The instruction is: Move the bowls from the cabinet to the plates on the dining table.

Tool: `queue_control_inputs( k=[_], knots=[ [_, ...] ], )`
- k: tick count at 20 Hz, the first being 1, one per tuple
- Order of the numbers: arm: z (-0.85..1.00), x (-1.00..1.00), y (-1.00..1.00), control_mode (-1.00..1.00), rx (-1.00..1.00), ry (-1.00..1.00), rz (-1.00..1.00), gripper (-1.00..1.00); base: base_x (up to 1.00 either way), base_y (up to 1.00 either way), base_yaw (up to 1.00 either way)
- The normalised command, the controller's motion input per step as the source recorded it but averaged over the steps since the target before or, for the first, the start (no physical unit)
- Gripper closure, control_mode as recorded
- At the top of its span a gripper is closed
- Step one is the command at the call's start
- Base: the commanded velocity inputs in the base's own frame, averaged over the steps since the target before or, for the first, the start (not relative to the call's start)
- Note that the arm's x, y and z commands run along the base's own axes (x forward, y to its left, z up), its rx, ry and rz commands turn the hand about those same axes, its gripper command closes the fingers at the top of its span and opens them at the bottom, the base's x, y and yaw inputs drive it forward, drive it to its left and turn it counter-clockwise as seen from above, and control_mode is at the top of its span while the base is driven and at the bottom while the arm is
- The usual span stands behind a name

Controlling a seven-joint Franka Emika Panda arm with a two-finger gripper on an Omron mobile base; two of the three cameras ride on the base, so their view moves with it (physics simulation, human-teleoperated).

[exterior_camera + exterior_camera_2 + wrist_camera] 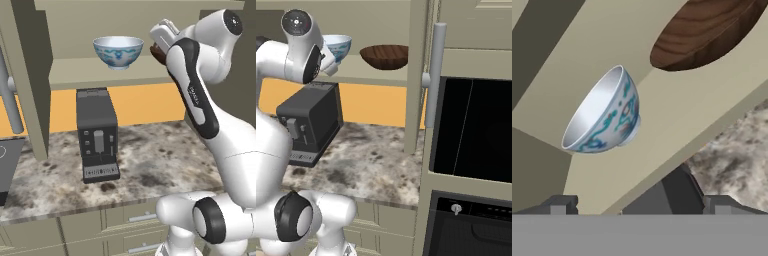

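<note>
On the cabinet shelf (75,74) the blue-patterned bowl (604,112) and wooden bowl (704,30) are sitting apart; my gripper (639,202) is hanging released, risking nudging the rim and tipping it

blue-white bowl (118,50), wood bowl (385,56), cabinet shelf (85,73)

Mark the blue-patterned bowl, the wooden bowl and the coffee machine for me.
blue-patterned bowl (118,54), left base view, its outer side wall.
wooden bowl (385,57), right base view, its outer wall.
coffee machine (98,135), left base view, its front panel.
</note>
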Motion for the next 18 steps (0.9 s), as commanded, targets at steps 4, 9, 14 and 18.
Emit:
queue_control_inputs(
  k=[4, 9, 14, 18],
  knots=[
    [0.00, 0.38, 0.01, -1.00, 0.00, 0.00, 0.00, -1.00, 0.00, 0.00, 0.00],
    [0.00, 0.26, 0.11, -1.00, 0.00, 0.02, 0.00, -1.00, 0.00, 0.00, 0.00],
    [0.00, 0.21, 0.14, -1.00, 0.00, 0.04, 0.00, -1.00, 0.00, 0.00, 0.00],
    [0.00, 0.33, 0.00, -1.00, 0.00, 0.00, 0.00, -1.00, 0.00, 0.00, 0.00]
  ],
)
